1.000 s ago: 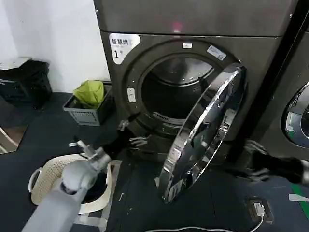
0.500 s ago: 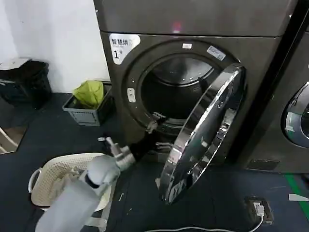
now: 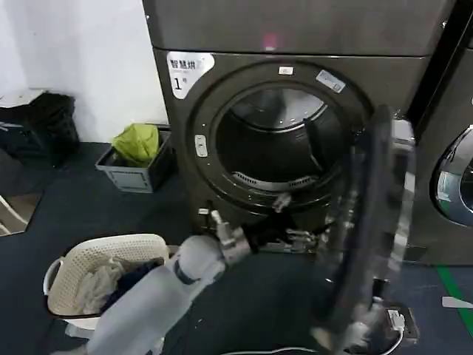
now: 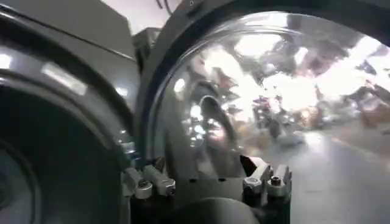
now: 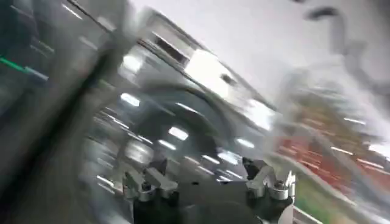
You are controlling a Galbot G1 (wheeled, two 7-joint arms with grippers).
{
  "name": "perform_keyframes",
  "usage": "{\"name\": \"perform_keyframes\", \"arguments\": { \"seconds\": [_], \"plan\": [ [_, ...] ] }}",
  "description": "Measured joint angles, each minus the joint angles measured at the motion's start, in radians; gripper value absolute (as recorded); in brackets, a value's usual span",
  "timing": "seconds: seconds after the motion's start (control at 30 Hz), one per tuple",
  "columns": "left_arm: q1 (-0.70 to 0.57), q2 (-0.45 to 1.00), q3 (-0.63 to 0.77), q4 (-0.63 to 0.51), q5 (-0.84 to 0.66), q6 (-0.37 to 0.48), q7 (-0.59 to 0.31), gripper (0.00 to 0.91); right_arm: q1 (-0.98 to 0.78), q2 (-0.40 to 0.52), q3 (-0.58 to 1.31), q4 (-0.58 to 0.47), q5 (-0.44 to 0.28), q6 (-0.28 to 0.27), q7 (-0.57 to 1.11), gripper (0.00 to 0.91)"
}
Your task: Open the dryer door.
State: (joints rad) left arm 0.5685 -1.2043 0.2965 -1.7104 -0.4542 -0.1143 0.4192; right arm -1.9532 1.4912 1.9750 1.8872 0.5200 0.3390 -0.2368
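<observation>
1. One dryer door (image 3: 373,229), swung open.
2. Two machines: dryer (image 3: 295,96), neighbour (image 3: 454,148).
3. Two baskets: white laundry basket (image 3: 74,270), grey crate (image 3: 137,174).
4. One left gripper (image 3: 295,222).

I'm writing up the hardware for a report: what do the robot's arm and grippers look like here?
In the head view the left arm is smooth pale grey with a rounded joint, then a silver ribbed wrist collar and a black left gripper. Both wrist views show black gripper bodies with silvery metal finger links and screws: left, right gripper.
</observation>
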Motion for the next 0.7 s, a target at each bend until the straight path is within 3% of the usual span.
{"name": "perform_keyframes", "arguments": {
  "seconds": [0.17,0.43,0.7],
  "plan": [
    [-0.029,-0.045,0.056,0.028,0.024,0.000,-0.002,0.907,0.030,0.032,0.076,-0.035,-0.094,-0.075,0.220,0.907],
    [-0.074,-0.138,0.131,0.092,0.035,0.010,-0.024,0.907,0.054,0.088,0.187,-0.085,-0.280,-0.238,0.480,0.907],
    [-0.112,-0.240,0.173,0.181,0.046,0.010,-0.028,0.907,0.052,0.118,0.259,-0.103,-0.312,-0.307,0.556,0.907]
  ]
}}
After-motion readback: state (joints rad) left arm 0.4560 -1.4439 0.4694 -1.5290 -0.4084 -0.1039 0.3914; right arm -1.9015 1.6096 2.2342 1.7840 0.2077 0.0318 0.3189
